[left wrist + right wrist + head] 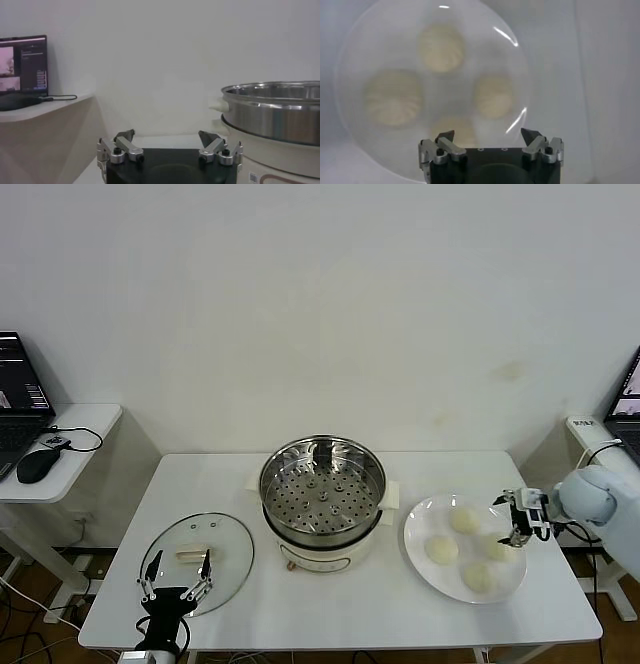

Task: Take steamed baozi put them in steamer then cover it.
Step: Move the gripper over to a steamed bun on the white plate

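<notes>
The steamer (322, 484), a shiny steel basket with a perforated bottom, sits on its cream pot base (318, 552) at the table's centre with nothing in it. Several steamed baozi (464, 520) lie on a white plate (420, 529) to its right. My right gripper (517, 519) hovers open just above the plate's right side; its wrist view shows the baozi (441, 47) beyond its open tips (488, 134). The cover (225, 534), a glass lid with a cream handle (190, 554), lies flat at the left. My left gripper (177, 569) hangs open over the lid's near part, with the steamer (272, 110) beside it.
A side table at the left holds a laptop (20, 389) and a mouse (38, 466). Another laptop (625, 399) stands on a stand at the right. The white table (330, 609) shows bare surface in front of the pot.
</notes>
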Motion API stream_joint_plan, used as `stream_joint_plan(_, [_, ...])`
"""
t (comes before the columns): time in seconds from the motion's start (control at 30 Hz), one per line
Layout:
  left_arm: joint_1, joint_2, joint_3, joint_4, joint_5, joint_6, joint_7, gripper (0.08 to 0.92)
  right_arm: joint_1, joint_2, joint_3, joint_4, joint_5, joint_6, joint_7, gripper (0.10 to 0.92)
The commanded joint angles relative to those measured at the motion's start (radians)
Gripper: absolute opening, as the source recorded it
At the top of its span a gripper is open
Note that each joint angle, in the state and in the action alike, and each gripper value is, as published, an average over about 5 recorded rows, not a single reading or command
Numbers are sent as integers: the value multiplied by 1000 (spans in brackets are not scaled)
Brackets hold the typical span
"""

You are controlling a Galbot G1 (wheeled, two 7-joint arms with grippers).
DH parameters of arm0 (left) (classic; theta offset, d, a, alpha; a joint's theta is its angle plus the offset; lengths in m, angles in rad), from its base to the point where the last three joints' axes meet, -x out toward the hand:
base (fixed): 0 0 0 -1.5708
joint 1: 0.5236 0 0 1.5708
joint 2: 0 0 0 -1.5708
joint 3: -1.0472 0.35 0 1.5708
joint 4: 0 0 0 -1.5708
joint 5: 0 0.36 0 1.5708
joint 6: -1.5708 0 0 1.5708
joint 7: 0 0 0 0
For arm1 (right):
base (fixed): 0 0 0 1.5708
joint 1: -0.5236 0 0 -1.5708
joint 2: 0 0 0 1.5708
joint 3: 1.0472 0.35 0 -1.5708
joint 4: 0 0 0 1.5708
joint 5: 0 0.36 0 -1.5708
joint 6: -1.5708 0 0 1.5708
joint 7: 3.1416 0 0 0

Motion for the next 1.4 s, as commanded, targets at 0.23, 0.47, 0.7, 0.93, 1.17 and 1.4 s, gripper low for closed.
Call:
stream_joint_plan(0.23, [-1,10,-3,3,5,-2,2,823,125,126,-130,-105,25,-27,-39,823])
stream_joint_plan(0.47, [-2,8,-2,10,5,-10,2,823,127,155,-140,-146,5,-40,-38,823])
stream_joint_plan(0.7, [-4,4,-4,14,6,-14,2,823,127,201,-124,-210,-29,-45,-29,823])
stream_joint_plan(0.93, [-1,3,-12,17,6,-20,2,823,120,228,-119,-242,-45,-48,-31,822])
stream_joint_plan(1.17, [-2,0,-10,18,6,-23,1,823,115,232,-116,-247,-54,-50,-33,729])
stream_joint_plan(1.4, [2,4,-12,19,5,-31,0,823,115,227,-114,-239,-50,-52,-34,634])
